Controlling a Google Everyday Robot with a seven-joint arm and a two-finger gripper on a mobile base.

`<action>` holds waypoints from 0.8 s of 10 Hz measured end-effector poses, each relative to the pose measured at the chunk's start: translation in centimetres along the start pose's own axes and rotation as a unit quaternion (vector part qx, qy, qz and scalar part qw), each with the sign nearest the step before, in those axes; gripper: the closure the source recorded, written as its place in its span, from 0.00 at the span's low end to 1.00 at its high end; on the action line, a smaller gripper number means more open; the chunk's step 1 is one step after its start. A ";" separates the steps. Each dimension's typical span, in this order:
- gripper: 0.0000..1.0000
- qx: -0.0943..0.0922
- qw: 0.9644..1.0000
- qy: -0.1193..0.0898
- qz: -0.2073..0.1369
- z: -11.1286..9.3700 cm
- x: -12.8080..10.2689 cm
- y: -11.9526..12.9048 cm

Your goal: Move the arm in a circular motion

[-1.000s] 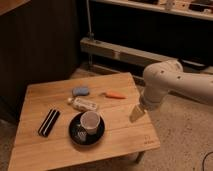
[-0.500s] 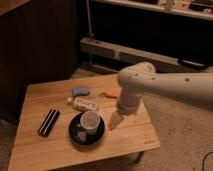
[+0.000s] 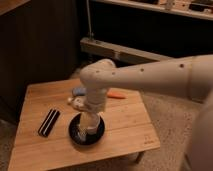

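The arm (image 3: 150, 75) is seen reaching in from 3 o'clock over the table (image 3: 125, 132) and bent downward at its bulbous joint. The gripper (image 3: 89, 125) is hung well above the dark plate (image 3: 74, 136) near the table's middle. Whether the gripper is released or clenched cannot be told.

For the circle to be traced well, height should probably be kept, since the gripper is judged well clear of the plate. An even radius and a steady pace would then be wanted.

A black bar (image 3: 48, 122) is laid at 9 o'clock of the plate, apart from it. A blue item (image 3: 79, 91) and a white one (image 3: 76, 102) are found at 12 o'clock, and an orange stick (image 3: 116, 95) at 1 o'clock. Any of these could be struck by a low sweep.
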 end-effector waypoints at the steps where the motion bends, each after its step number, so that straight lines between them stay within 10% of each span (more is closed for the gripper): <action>1: 0.20 0.000 1.000 -0.004 -0.020 0.1 -2.0 0.5; 5: 0.20 0.000 0.997 -0.022 -0.077 0.8 -11.2 0.4; 8: 0.20 0.008 0.997 -0.034 -0.073 1.0 -16.3 -4.0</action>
